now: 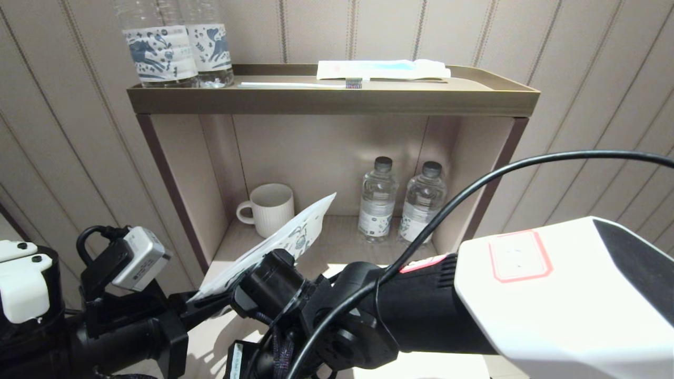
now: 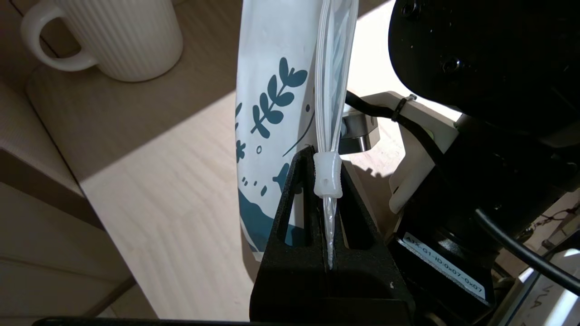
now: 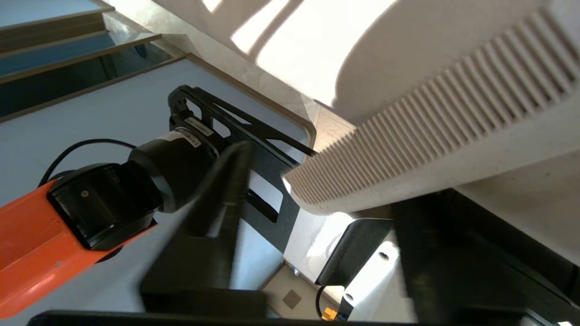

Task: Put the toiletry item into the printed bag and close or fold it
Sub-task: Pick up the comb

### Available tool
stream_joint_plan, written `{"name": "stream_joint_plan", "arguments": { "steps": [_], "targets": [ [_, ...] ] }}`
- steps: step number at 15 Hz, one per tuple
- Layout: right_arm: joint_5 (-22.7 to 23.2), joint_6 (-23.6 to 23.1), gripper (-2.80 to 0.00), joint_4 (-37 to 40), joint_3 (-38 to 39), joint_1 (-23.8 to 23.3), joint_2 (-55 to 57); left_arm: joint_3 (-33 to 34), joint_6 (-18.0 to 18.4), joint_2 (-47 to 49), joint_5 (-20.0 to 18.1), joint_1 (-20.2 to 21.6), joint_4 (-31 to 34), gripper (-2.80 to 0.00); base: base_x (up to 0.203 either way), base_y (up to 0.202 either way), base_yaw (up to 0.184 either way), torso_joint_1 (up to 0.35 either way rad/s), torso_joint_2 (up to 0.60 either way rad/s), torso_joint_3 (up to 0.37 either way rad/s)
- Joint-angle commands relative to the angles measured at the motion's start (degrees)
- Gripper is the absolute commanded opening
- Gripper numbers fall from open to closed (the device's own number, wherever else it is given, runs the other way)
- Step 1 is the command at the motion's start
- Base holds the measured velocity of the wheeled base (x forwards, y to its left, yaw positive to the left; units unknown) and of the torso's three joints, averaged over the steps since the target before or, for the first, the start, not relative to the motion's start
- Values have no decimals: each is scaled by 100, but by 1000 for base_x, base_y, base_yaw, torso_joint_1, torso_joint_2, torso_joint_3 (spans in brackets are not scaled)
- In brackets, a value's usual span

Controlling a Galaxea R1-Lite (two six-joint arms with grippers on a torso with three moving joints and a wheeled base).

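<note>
The left end effector (image 2: 328,213) is clamped on one end of the printed bag (image 1: 284,237), pinching the zip edge right beside the white slider (image 2: 327,180), so the pouch sticks up and forward at a slant above the counter (image 2: 149,217) in front of the shelf unit (image 1: 331,100). The white comb (image 3: 430,131) is in the right wrist view, close to the camera with its teeth clearly showing; it seems to lie in the right end effector (image 3: 317,253), whose fingers stand apart on either side, though whether they actually press on it I cannot tell. Judging from this, the step in hand is feeding the comb into the pouch, and doing it well depends on the mouth. In the left wrist view the two zip strips look parted only a little above the slider, so the narrow handle end should lead, aimed along the length of the pouch rather than across it. The left arm should hold the pouch steady and slightly tilted so the opening faces the incoming comb. The teeth could snag on the zip strip, so keeping the smooth spine toward the edge would help. Only once the comb sits fully inside should the slider be drawn along to close it.
</note>
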Motion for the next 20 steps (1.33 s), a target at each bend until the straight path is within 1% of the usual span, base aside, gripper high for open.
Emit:
{"name": "stream_joint_plan", "arguments": {
  "steps": [1,7,10,11,13,15,16,18,20],
  "targets": [
    [23,28,-280,10,-13,-3,6,-4,1,-3,-14,2,-23,-280,0,0,0,0,0,0],
    [23,-33,-280,89,-22,-29,-82,-4,1,-82,-23,-7,-14,-280,0,0,0,0,0,0],
    [9,-85,-280,100,15,-60,-299,5,-8,-82,-31,-42,-14,-280,0,0,0,0,0,0],
    [6,-183,-280,164,50,-154,-471,5,-8,-82,-28,-50,-14,-280,0,0,0,0,0,0],
    [-51,-560,-280,468,110,-332,-908,-4,-8,-73,-23,-42,-14,-280,0,0,0,0,0,0],
    [-233,-958,-280,954,148,-518,-1295,4,-8,-82,-23,-43,-14,-280,0,0,0,0,0,0],
    [-413,-1162,-280,1344,178,-577,-1456,-4,-8,-82,-23,-51,-14,-280,0,0,0,0,0,0],
    [-748,-1365,-280,1812,485,-738,-1768,5,-8,-82,-56,-43,-13,-280,0,0,0,0,0,0],
    [-859,-1504,-280,1869,945,-833,-2145,0,-8,-56,-67,-49,-8,-280,0,0,0,0,0,0]
  ]
}}
